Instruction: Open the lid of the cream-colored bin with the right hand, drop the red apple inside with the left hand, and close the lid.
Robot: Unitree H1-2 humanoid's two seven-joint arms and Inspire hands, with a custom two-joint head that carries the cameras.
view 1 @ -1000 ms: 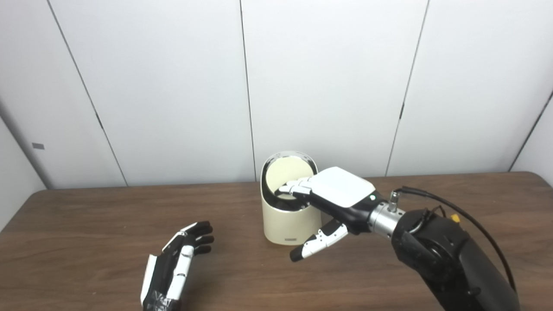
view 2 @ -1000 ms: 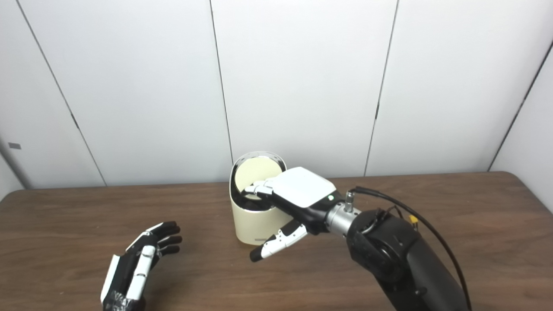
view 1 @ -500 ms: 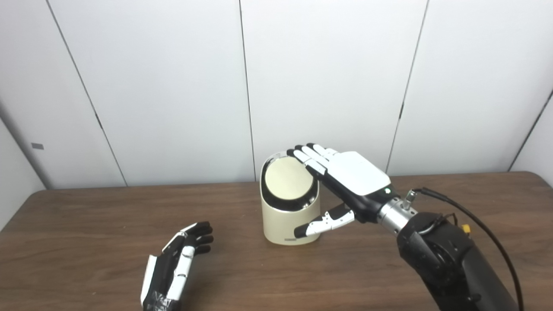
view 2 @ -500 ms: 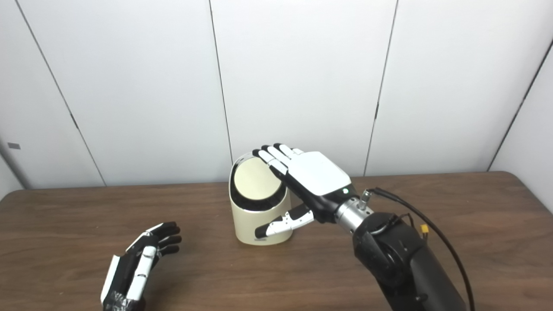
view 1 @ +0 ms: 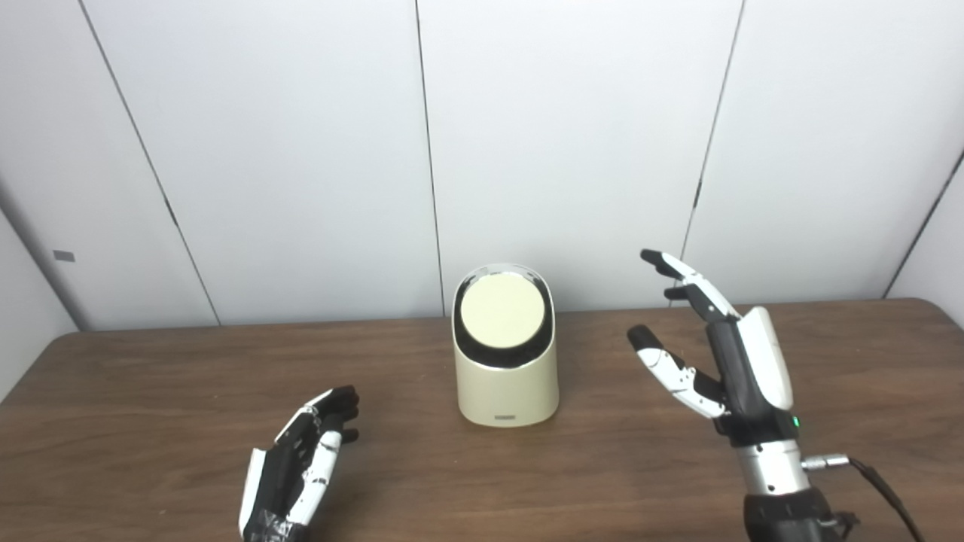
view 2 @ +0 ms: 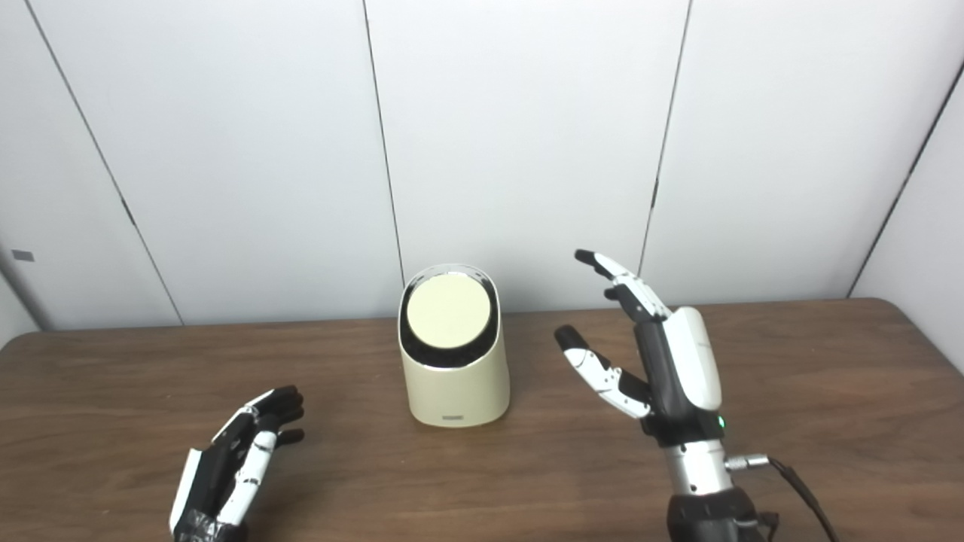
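The smooth, rounded cream-colored bin [view 1: 506,354] stands on the wood-grain table [view 1: 151,391], its round lid [view 1: 503,313] shut. At its 3 o'clock the right hand [view 1: 734,361] is raised, fingers apart and empty; at its 8 o'clock the left hand [view 1: 301,467] hovers empty, fingers loosely apart.

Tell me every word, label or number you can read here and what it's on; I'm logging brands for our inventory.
Nothing here is readable.
Cream-colored bin: a small grey label low on its front, too small and blurred to read.
Wall: a small grey tag at far left, no legible text.
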